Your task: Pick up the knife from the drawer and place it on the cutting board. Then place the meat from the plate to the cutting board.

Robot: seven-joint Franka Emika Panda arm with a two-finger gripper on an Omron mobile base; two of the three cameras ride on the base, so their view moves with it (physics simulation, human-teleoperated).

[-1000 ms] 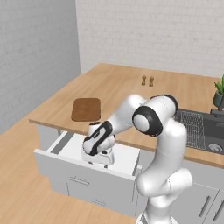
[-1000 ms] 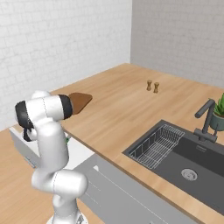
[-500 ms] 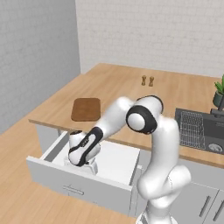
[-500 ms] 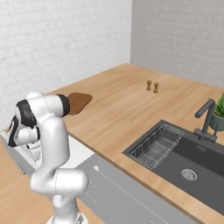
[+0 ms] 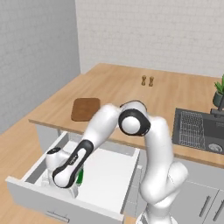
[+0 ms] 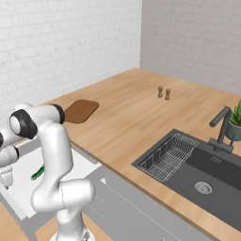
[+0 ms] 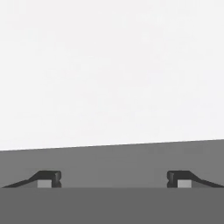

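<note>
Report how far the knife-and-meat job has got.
Done: the drawer stands pulled out. In hand: the gripper, jaws wide apart, is down inside it beside the knife, which lies ungripped. Left: lift the knife to the bare cutting board, then move the meat there.

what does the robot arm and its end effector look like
The arm is glossy white, built of thick rounded tube links, with dark round caps and black bands at the joints. No loose cables show. The hand at its end is a white block edged in black. The end effector has two small dark fingertips with pale grey pads, set far apart.
</note>
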